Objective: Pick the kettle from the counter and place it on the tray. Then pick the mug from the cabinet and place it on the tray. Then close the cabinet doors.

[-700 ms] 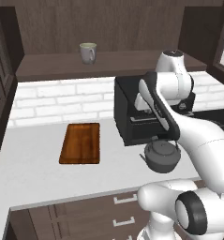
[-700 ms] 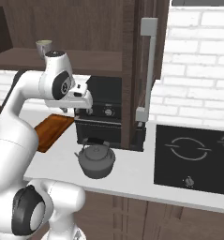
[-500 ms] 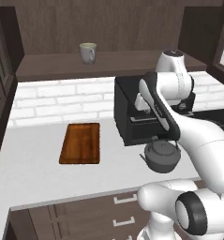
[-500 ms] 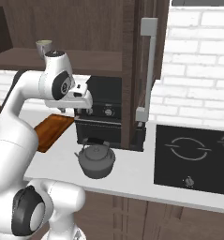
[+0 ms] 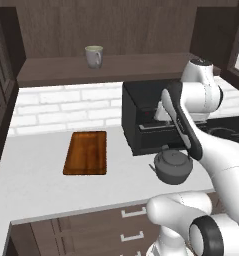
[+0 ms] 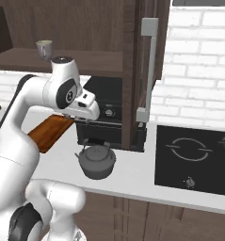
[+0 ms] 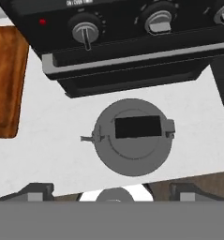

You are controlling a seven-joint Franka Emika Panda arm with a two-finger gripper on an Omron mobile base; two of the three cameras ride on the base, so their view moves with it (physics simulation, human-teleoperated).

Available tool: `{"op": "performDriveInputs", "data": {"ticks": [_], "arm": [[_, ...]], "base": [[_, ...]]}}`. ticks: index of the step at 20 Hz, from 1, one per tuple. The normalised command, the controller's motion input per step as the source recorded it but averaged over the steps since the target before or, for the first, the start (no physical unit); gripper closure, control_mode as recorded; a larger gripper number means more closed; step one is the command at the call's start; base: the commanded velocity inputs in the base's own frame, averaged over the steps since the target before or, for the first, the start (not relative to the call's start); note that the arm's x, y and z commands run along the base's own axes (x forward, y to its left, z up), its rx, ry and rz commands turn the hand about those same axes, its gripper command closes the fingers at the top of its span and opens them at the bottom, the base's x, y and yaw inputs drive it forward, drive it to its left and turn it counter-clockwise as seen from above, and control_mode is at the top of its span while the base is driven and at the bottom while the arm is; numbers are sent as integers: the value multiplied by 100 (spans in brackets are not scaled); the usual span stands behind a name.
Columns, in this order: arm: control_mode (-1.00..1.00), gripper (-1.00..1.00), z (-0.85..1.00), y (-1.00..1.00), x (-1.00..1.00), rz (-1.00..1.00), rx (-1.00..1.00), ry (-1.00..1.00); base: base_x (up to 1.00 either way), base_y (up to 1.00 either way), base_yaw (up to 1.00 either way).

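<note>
Here the gripper [image 7: 111, 190] hovers above the kettle [image 7: 133, 137], fingers spread wide and holding nothing. The kettle sits near the counter's [image 5: 36, 185] front edge, just before a black oven [image 6: 104, 117]. Likely risks: the fingers slipping off the thin arched handle, or nudging the kettle toward the front edge. The tray [image 5: 86, 152] lies well apart.

In the left base view the kettle [image 5: 173, 167] sat on the counter [image 5: 36, 190] at lower right of centre, just in front of the oven [image 5: 143, 122]. The tray [image 5: 86, 152] lay left of centre on the same counter, well apart from the kettle. The mug [image 5: 94, 56] stood on the cabinet [image 5: 111, 30] shelf at upper centre, above and behind the tray.

In the right base view the stove top [image 6: 194, 157] lay at right, beyond the kettle [image 6: 97, 160].
</note>
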Motion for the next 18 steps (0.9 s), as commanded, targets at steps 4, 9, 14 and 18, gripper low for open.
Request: {"op": "performDriveInputs", "data": {"ticks": [4, 9, 14, 18], "arm": [[-100, -100, -21, -41, -23, -56, 15, 0], [-100, -100, -30, -23, -12, -47, 9, 0], [-100, -100, -25, 0, 0, -30, 0, 0], [-100, -100, -18, 4, 0, -16, 0, 0]], "base": [[0, 0, 0], [0, 0, 0], [0, 0, 0], [0, 0, 0]]}}
